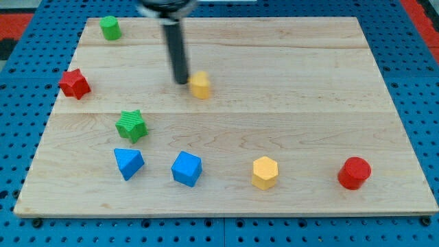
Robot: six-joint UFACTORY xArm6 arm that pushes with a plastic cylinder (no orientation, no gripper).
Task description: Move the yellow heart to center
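Note:
The yellow heart [200, 85] lies on the wooden board [309, 103], left of the middle and toward the view's top. My tip [181, 81] is just to the heart's left, very close to it or touching; I cannot tell which. The rod rises from there to the view's top edge.
A green block [110, 28] sits at the top left and a red star [74, 84] at the left edge. A green star [131, 126], a blue triangle [128, 163], a blue cube [186, 169], a yellow hexagon [265, 172] and a red cylinder [354, 173] lie lower down.

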